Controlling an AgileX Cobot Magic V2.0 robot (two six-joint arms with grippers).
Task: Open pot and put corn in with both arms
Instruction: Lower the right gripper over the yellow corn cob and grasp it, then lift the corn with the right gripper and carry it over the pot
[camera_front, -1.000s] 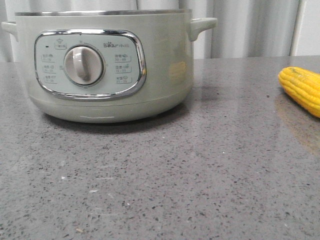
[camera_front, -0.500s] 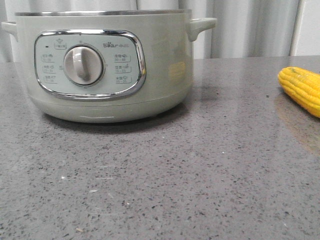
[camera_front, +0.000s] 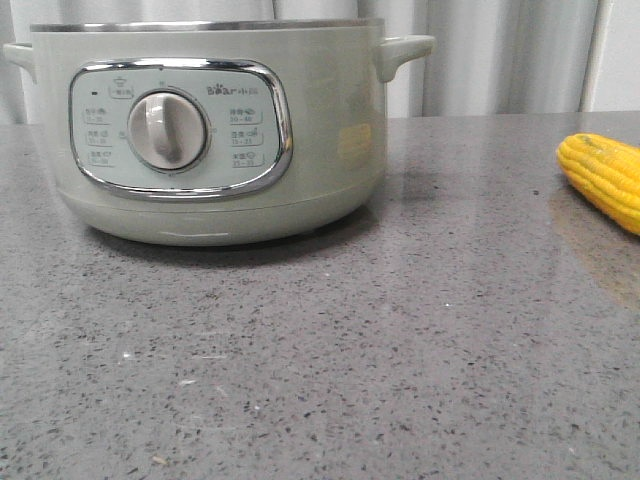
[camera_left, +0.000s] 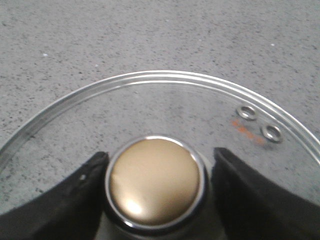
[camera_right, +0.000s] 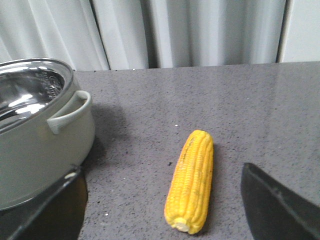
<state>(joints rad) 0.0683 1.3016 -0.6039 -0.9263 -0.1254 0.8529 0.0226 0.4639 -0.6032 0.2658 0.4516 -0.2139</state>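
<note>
The pot (camera_front: 330, 150) stands at the back left of the table with no lid on it; its bare steel inside shows in the right wrist view (camera_right: 30, 100). The corn (camera_front: 605, 175) lies at the right edge of the table. My right gripper (camera_right: 161, 172) is open above the table, with the corn (camera_right: 192, 180) lying between its wide-spread fingers and touching neither. My left gripper (camera_left: 159, 156) is closed around the gold knob (camera_left: 155, 182) of a glass lid (camera_left: 165, 95), held over the grey tabletop. Neither gripper shows in the front view.
Grey speckled countertop (camera_front: 350, 350) runs in front of and to the right of the pot. Pale curtains (camera_front: 500, 55) hang behind the table. The pot's side handle (camera_right: 70, 112) juts toward the corn. Two small steel vent rings (camera_left: 260, 122) sit in the lid.
</note>
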